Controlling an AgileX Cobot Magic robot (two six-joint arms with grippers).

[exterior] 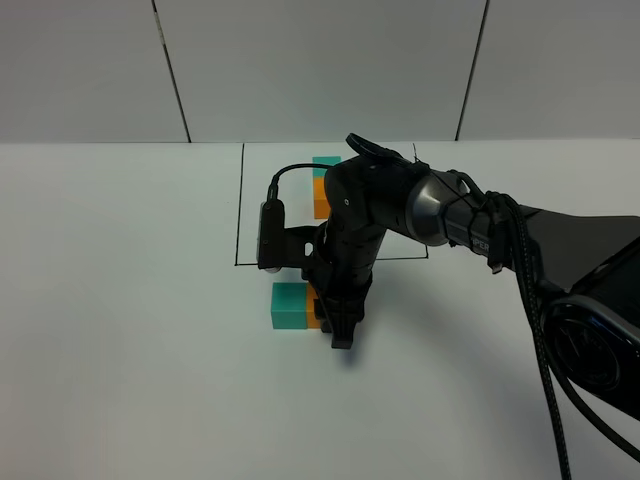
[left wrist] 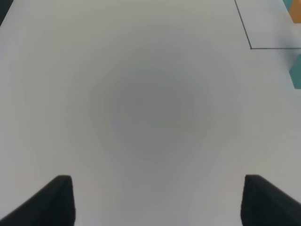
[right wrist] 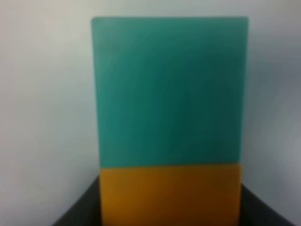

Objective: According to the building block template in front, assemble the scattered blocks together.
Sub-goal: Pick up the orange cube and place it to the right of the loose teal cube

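Observation:
The template (exterior: 322, 185), a teal cube joined to an orange cube, lies inside the thin black drawn rectangle (exterior: 240, 210) at the back middle. In front of the rectangle, the loose teal cube (exterior: 290, 305) touches the loose orange cube (exterior: 314, 310), which is mostly hidden by my right gripper (exterior: 336, 322). In the right wrist view the orange cube (right wrist: 169, 197) sits between the dark fingers (right wrist: 77, 214), flush against the teal cube (right wrist: 169, 89). My left gripper (left wrist: 157, 181) is open and empty over bare table; the loose teal cube (left wrist: 296, 75) shows at that view's edge.
The white table (exterior: 120, 300) spreads all around. The right arm (exterior: 470, 220) reaches in from the right across the rectangle's front edge. The rectangle's corner (left wrist: 251, 47) shows in the left wrist view. The left arm is out of the high view.

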